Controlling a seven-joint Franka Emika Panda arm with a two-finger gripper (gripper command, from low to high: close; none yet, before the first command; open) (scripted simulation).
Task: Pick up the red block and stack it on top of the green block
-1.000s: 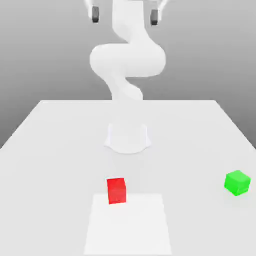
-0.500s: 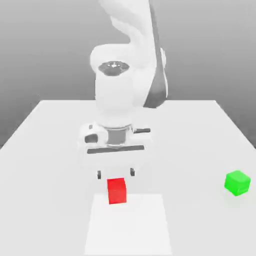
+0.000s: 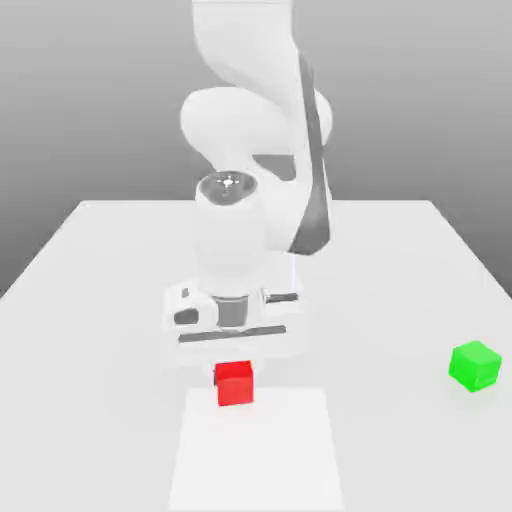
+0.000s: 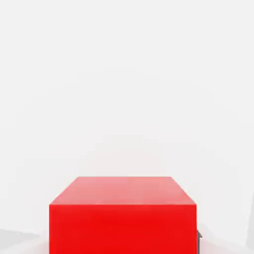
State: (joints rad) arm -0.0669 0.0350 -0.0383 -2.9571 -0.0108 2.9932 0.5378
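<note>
Down low over the white tabletop (image 3: 90,290), the white arm (image 3: 250,120) bends forward from the back of the scene so that its hand sits directly above and behind the red block (image 3: 234,384), hiding the cube's upper rear edge in the exterior view. The claw (image 3: 233,366) is clenched on the red block: its fingers are tucked out of sight beneath the hand's wide body, right where the cube's top begins, and in the hand view the red block (image 4: 123,218) looms very close, with a sliver of dark finger (image 4: 199,240) showing against one of its lower corners. The cube rests upright and square on the tabletop, at the far edge of a slightly brighter rectangular patch (image 3: 258,455) that runs toward the near edge of the exterior view. The green block (image 3: 474,365) stands on the tabletop well apart from the red one, far over on the exterior view's right and close to the tabletop's edge there, turned a little so that one corner faces the camera. Nothing touches the green cube, and nothing sits on top of it; the red cube is on the surface, not yet stacked.
</note>
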